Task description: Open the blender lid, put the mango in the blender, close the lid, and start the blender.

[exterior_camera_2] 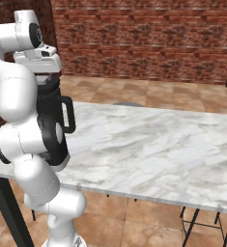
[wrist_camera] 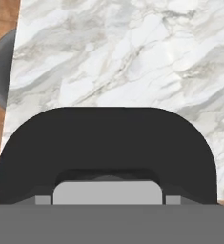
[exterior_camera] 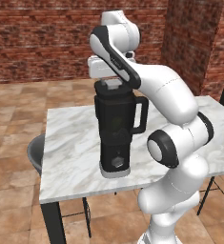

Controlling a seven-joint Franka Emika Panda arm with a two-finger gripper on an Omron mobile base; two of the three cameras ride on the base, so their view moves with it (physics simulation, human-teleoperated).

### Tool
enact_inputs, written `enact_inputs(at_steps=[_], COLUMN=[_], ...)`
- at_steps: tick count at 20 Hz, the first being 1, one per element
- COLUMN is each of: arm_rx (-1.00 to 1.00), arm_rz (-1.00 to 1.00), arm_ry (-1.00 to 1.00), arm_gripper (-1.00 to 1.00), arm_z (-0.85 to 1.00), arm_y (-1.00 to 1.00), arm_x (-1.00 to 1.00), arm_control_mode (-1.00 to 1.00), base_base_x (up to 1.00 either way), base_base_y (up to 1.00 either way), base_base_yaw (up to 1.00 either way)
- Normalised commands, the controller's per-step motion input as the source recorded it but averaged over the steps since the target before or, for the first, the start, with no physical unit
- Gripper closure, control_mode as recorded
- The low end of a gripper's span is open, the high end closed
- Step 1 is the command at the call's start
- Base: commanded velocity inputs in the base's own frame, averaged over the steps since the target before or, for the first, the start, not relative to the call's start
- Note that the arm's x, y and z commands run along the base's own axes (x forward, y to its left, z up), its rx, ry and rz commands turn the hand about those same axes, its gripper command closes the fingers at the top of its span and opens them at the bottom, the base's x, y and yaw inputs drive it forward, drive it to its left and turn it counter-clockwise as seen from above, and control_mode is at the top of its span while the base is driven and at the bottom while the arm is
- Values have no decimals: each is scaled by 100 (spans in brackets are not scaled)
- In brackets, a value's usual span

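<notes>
Tool (exterior_camera: 112,82) is holding the flat black blender lid (wrist_camera: 106,143) by its grey square cap (wrist_camera: 107,192), jaw spread impossible to tell, apparently lowering the lid onto the jar to close it.

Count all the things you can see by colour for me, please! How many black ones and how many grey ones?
Black: 2, the blender and its lid.
Grey: 2, the cap on the lid and the round stool beside the table.
White marble: 1, the table.
Total: 5.
</notes>
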Motion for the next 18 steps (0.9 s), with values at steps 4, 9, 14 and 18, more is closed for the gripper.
enact_inputs(at_steps=[4,9,14,18], arm_rx=[0,0,0,0], arm_rz=[0,0,0,0], arm_ry=[7,7,4,0], arm_gripper=[100,100,100,100], arm_z=[7,3,0,-6], arm_y=[0,-1,0,-12], arm_x=[-32,-31,-18,-5], arm_control_mode=[-100,-100,-100,-100], base_base_x=[0,0,0,0], base_base_y=[0,0,0,0], base_base_yaw=[0,0,0,0])
